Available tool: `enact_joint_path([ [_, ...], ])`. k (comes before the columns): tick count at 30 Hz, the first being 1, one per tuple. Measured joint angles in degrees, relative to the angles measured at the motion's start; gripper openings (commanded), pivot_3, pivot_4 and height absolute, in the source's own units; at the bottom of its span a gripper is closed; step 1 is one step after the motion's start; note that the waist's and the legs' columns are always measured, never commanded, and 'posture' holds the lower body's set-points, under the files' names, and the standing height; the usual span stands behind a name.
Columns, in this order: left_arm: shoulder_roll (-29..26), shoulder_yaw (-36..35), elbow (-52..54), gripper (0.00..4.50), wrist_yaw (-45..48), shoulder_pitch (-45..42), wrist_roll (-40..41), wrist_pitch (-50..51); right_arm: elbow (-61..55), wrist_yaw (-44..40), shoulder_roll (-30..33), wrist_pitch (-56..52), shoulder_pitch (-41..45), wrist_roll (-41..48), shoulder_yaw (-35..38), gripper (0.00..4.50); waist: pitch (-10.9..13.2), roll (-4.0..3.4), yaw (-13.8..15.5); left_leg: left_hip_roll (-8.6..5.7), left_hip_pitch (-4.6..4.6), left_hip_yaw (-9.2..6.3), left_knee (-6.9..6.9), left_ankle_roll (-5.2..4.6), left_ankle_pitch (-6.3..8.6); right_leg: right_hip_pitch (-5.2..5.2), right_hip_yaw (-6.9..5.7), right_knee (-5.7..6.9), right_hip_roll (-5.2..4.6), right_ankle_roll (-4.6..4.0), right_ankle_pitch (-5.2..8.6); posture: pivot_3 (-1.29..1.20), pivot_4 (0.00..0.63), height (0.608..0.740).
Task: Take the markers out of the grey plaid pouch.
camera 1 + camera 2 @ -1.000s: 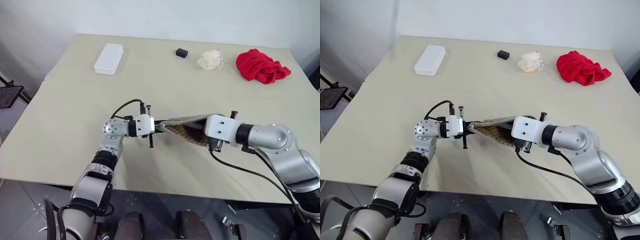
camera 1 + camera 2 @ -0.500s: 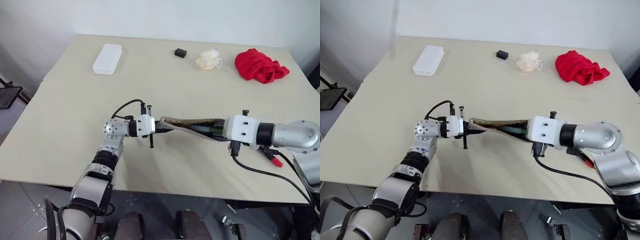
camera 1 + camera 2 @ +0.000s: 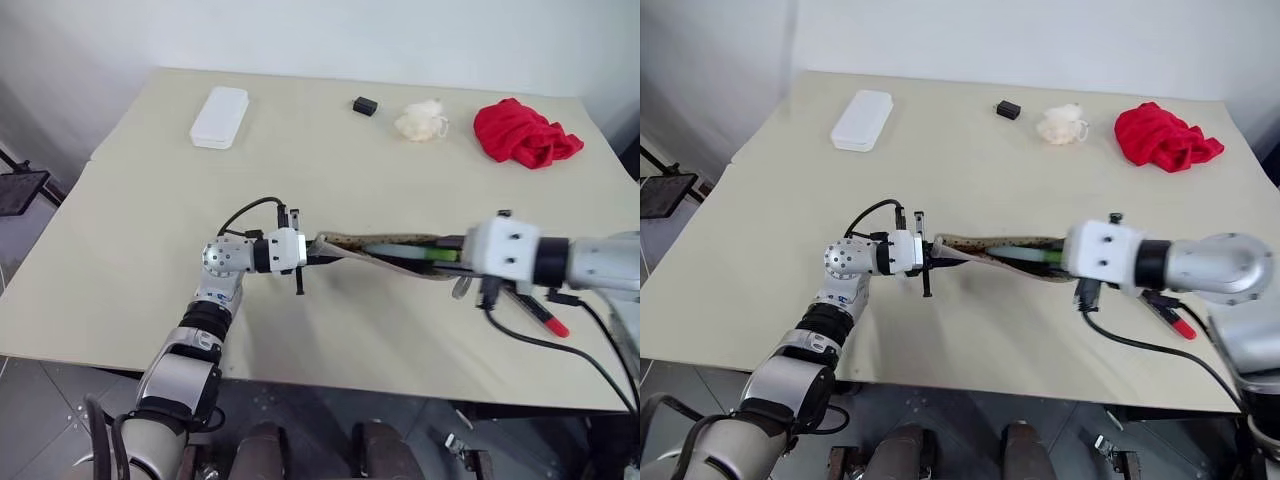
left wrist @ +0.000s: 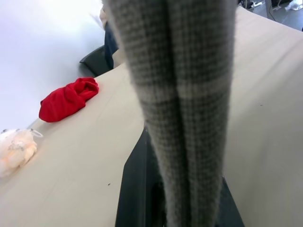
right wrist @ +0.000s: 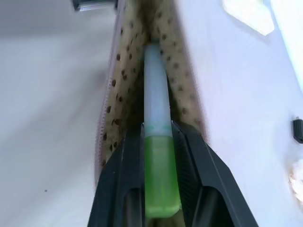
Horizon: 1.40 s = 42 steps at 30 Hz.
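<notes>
1. The pouch (image 3: pixel 385 252) is being held up over the near middle of the table (image 3: pixel 130 230), stretched between the two grippers, its dotted lining showing at the open top.
2. The green marker (image 5: pixel 157 156) is being gripped at its green end by the right gripper (image 5: pixel 158 189), whose fingers (image 5: pixel 125 179) are clamped on it from both sides; its pale barrel is lying along the pouch's opening.
3. The left end of the pouch is being pinched by the left gripper (image 3: pixel 310 252), whose fingers are pressed together on the fabric.
4. The black marker with red ends (image 3: pixel 540 316) is lying on the table at the near right, just beside the right arm and apart from the pouch.
5. At the far side of the table, a white case (image 3: pixel 219 116) is seen at the left, a small black block (image 3: pixel 364 105) near the middle, a pale fluffy ball (image 3: pixel 421 120) just right of it, and a red cloth (image 3: pixel 524 133) at the far right.
</notes>
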<state>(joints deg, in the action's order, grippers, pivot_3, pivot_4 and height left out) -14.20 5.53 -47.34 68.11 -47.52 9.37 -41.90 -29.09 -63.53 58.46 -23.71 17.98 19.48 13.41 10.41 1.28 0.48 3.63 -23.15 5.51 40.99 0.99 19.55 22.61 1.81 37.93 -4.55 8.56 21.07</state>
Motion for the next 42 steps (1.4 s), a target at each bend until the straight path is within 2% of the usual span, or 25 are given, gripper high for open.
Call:
enact_joint_path([
  [3, -0.8, -0.2, 0.0, 0.0, 0.3, 0.8, 0.2, 0.3, -0.3, -2.2, 1.9, -2.9, -4.3, 4.5, 8.6, 0.51, 0.0, 0.0, 0.0, 0.01, 0.04, 0.0, 0.02, -0.01, 0.0, -0.06, -0.01, -0.03, 0.0, 0.0, 0.0, 0.0, 0.15, 0.74],
  [10, -0.8, -0.1, 0.3, 0.0, 0.6, 0.9, 0.5, 2.1, -3.4, -1.4, 1.7, -7.4, -9.6, 11.2, 15.9, 0.51, 0.0, 0.0, -0.4, 0.01, 0.09, -0.02, 0.02, 0.01, -0.01, -0.07, 0.02, 0.03, 0.02, 0.0, 0.0, 0.0, 0.15, 0.74],
  [19, -4.1, -2.3, 1.7, 0.0, 0.9, 2.3, 2.2, 6.3, -0.5, 4.9, -7.6, -18.6, -22.9, 19.7, 37.2, 0.51, 0.0, 0.0, 0.2, -0.01, 0.1, 0.0, 0.01, 0.01, -0.01, -0.1, 0.05, 0.01, 0.03, 0.02, -0.01, 0.0, 0.15, 0.74],
  [22, -4.0, -2.5, 1.9, 0.0, 0.8, 2.4, 2.6, 7.7, -1.6, 6.6, -12.0, -18.4, -28.1, 19.9, 36.2, 0.51, 0.0, 0.0, 0.3, -0.02, 0.11, -0.01, 0.0, 0.02, -0.01, -0.12, 0.06, 0.0, 0.06, 0.02, -0.01, 0.0, 0.15, 0.74],
  [25, -3.6, -2.7, 2.2, 0.0, 0.8, 2.4, 3.1, 9.4, -2.0, 8.4, -17.1, -16.0, -31.7, 18.3, 29.8, 0.51, 0.0, -0.01, 0.2, -0.02, 0.12, 0.02, 0.02, 0.02, -0.01, -0.11, 0.09, 0.02, 0.08, 0.02, -0.01, 0.0, 0.15, 0.74],
  [28, -2.4, -2.6, 3.4, 0.0, 1.4, 2.1, 3.9, 12.0, 1.7, 12.0, -21.1, -11.0, -30.5, 14.2, 23.2, 0.51, 0.0, -0.03, 0.0, -0.03, 0.12, 0.06, 0.05, 0.03, -0.02, -0.11, 0.12, 0.03, 0.09, 0.06, -0.03, 0.0, 0.15, 0.74],
  [37, -2.6, -2.8, 6.8, 0.0, 3.3, 1.5, 5.3, 20.1, 13.2, 11.7, -19.3, -2.7, -31.9, 8.4, 18.7, 0.51, 0.0, -0.06, -0.1, -0.03, 0.13, 0.04, 0.02, 0.04, -0.02, -0.12, 0.12, -0.01, 0.12, 0.06, -0.03, 0.0, 0.15, 0.74],
  [42, -3.4, -4.2, 8.3, 0.0, 3.2, 0.3, 6.9, 27.1, 18.3, 11.2, -16.9, -2.4, -31.5, 7.6, 18.4, 2.13, 0.0, -0.07, -0.4, -0.02, 0.13, 0.03, 0.01, 0.04, -0.03, -0.12, 0.12, -0.01, 0.12, 0.05, -0.03, 0.0, 0.15, 0.74],
])
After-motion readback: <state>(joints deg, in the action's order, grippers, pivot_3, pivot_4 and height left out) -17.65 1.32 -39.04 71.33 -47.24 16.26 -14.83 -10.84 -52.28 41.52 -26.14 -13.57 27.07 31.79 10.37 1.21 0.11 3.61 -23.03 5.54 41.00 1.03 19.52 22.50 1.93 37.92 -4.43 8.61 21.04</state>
